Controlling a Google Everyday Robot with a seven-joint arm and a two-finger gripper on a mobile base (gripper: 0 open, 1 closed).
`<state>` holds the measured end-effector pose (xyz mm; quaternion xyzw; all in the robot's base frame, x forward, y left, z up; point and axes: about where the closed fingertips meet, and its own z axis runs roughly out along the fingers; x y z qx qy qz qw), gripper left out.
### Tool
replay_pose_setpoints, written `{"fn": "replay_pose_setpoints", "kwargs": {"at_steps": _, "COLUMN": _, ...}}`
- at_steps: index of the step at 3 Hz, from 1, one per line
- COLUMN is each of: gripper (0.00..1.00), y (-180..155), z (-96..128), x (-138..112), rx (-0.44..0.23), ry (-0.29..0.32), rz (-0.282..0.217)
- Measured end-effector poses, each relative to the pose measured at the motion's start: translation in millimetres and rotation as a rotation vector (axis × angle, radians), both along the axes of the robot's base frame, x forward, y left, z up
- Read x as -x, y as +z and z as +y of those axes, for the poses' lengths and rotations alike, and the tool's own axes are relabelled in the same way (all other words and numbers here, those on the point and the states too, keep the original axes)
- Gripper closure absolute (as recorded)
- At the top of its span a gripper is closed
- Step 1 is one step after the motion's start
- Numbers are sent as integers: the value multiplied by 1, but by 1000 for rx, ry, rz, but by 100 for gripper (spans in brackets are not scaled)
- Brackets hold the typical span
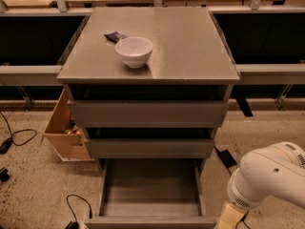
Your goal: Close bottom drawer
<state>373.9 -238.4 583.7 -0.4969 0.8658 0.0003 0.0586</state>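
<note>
The bottom drawer (151, 194) of the grey cabinet stands pulled far out, its shallow grey tray empty and its flat front (152, 222) at the lower edge of the camera view. The two drawers above it, the top one (147, 112) and the middle one (148, 148), stick out only slightly. My white arm (274, 175) is at the lower right, and the gripper (229, 218) hangs at the frame's bottom edge, just right of the drawer's front right corner. Only its cream-coloured upper part shows.
A white bowl (134, 51) and a small dark object (116, 36) sit on the cabinet top (186, 46). An open cardboard box (64, 128) stands on the floor at the cabinet's left. Cables (16, 137) lie on the floor at left, and a dark flat object (225, 157) at right.
</note>
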Motion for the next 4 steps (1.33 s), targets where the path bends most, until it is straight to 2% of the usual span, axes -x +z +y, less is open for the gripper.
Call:
{"fn": "replay_pose_setpoints", "kwargs": {"at_steps": 1, "gripper": 4, "y": -24, "z": 6, "x": -9, "rx": -11, "ry": -4, "rz": -10}}
{"fn": "replay_pose_setpoints", "kwargs": {"at_steps": 4, "gripper": 73, "y": -197, "z": 49, "x": -43, "rx": -188, "ry": -73, "rz": 18}}
